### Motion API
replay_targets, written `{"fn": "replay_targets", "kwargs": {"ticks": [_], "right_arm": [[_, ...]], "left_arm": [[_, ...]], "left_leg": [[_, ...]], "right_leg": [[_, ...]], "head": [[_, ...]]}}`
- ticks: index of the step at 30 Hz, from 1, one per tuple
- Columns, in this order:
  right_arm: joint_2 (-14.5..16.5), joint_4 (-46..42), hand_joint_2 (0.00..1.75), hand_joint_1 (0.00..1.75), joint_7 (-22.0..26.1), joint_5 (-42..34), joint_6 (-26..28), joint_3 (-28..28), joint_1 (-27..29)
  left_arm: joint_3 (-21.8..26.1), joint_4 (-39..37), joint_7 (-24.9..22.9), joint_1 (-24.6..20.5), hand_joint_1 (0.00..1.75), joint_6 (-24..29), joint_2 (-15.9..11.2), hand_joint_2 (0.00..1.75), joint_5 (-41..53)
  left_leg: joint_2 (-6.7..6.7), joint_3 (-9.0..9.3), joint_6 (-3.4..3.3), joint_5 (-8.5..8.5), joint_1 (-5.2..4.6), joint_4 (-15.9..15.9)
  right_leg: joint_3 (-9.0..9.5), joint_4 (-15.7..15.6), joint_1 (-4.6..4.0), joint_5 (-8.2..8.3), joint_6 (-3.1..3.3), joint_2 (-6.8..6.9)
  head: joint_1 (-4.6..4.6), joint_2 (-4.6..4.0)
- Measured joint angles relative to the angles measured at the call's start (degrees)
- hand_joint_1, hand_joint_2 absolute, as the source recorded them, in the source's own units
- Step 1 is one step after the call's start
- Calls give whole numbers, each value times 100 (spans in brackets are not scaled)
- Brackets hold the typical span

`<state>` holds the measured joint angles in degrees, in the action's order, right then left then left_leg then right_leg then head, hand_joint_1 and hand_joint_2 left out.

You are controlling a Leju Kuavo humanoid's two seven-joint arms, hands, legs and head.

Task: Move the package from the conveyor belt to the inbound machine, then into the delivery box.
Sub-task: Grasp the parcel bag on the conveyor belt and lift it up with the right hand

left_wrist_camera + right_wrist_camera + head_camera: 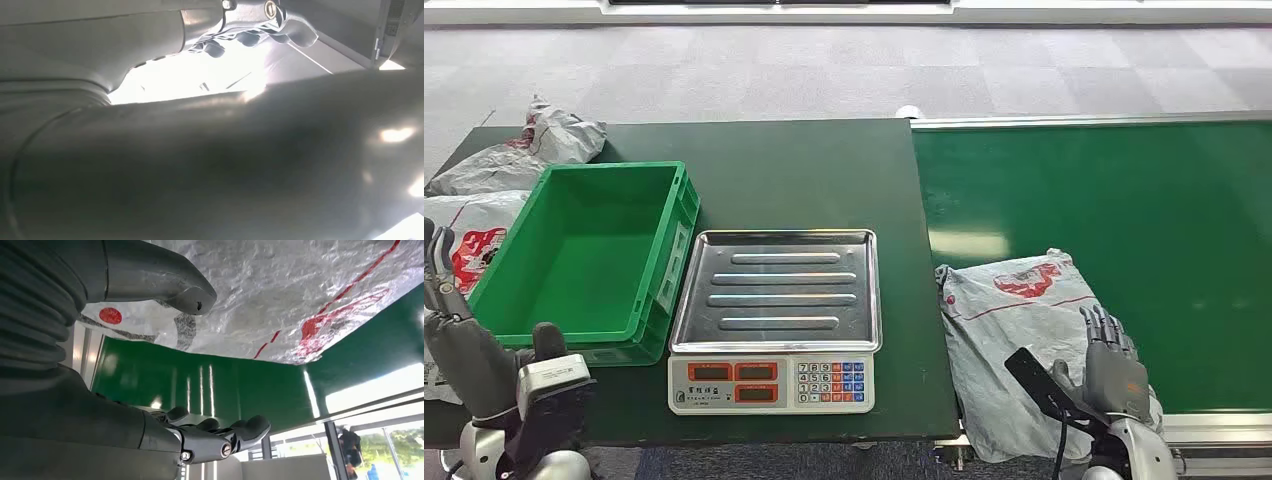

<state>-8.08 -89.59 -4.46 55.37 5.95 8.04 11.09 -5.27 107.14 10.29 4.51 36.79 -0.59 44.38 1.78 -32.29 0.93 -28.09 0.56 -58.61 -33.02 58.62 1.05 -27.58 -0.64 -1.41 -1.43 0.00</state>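
A grey plastic package (1014,320) with red print lies on the green conveyor belt (1124,200), at its near left corner. My right hand (1112,360) is at the package's right edge with its fingers stretched out and holds nothing. In the right wrist view the thumb (165,285) lies close against the package (300,290), while the fingers (220,432) hang apart from it over the belt (225,385). The scale with its steel tray (776,300) stands bare at the table's middle. The green box (584,250) left of it is empty. My left hand (454,330) is raised beside the box, fingers apart.
More grey packages lie at the table's left: one behind the box (544,140), one beside it (474,230). The dark green table (804,170) meets the belt's left edge. A metal rail (1214,425) runs along the belt's front. The left wrist view is dark and blurred.
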Motion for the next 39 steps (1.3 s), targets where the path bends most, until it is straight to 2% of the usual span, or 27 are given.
{"fn": "replay_targets", "kwargs": {"ticks": [5, 9, 17, 22, 34, 38, 39], "right_arm": [[55, 78, 175, 0, -1, -44, -36, 0, -2], [175, 172, 175, 0, 7, -214, -229, 1, -9], [747, 654, 175, 0, 167, -587, -599, 22, -46], [1059, 1355, 175, 0, -52, -367, -637, 117, -175], [1274, 1847, 175, 0, -299, -40, -657, 275, -359], [1327, 1918, 175, 175, -448, 313, -666, 308, -425], [1338, 1929, 175, 175, -468, 407, -642, 308, -435]], "left_arm": [[-21, 0, -2, 0, 0, -24, 0, 0, -17], [-39, 1, -60, -16, 0, -270, 0, 0, -222], [-39, 48, -213, -38, 0, -583, 26, 0, -203], [-39, 163, -308, -9, 0, -797, 75, 0, -356], [-39, 201, -298, 56, 0, -913, 107, 0, -446], [-42, 211, -311, 63, 0, -1003, 141, 0, -533], [-42, 221, -316, 71, 0, -1023, 154, 0, -554]], "left_leg": [[1, 0, 0, 0, -1, -1], [0, 1, 0, 0, -1, -2], [1, 1, 3, 2, 4, 0], [2, 0, 3, 2, 4, 0], [1, 14, 2, 2, 3, -2], [1, 22, 2, 2, 3, -2], [2, 24, 2, 2, 3, -2]], "right_leg": [[2, 0, 1, 1, -1, 1], [2, 0, 1, 1, -1, 1], [1, 1, -4, 1, 1, 0], [3, 0, -2, 1, 1, 1], [17, -1, -3, 1, 0, 1], [25, -1, -3, 1, 0, 0], [27, -1, -3, 1, 0, 0]], "head": [[0, 0], [0, 0], [-1, 0], [0, 0], [-1, 0], [-1, 0], [0, 0]]}}
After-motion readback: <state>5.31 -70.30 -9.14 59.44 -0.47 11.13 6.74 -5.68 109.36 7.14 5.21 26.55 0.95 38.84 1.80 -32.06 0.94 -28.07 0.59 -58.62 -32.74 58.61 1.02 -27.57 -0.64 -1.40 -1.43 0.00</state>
